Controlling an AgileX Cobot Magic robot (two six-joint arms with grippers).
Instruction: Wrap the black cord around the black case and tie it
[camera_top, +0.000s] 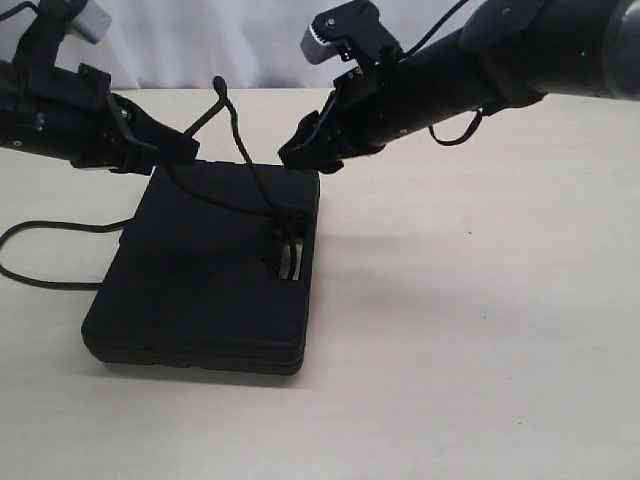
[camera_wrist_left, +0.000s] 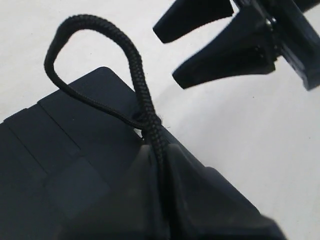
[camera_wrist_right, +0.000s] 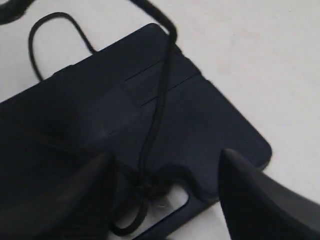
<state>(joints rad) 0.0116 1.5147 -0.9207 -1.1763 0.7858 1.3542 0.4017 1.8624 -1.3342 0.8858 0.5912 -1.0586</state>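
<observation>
Left gripper (camera_wrist_left: 159, 152) clamped the thin black braided cord (camera_wrist_left: 136, 70); right gripper (camera_wrist_right: 165, 159), wide open over the matte black plastic case (camera_wrist_right: 205, 117), likely needed to grab it close beside.

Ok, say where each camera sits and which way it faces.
Exterior: off the arms, looking down across the table at the case; both arms show.
Left wrist: on the left arm, looking along the left fingers, shut on the cord, over the case.
Right wrist: on the right arm, looking down between the open right fingers at the case's handle slot.
Shared: all show cord and case; left wrist also shows the right fingers.
</observation>
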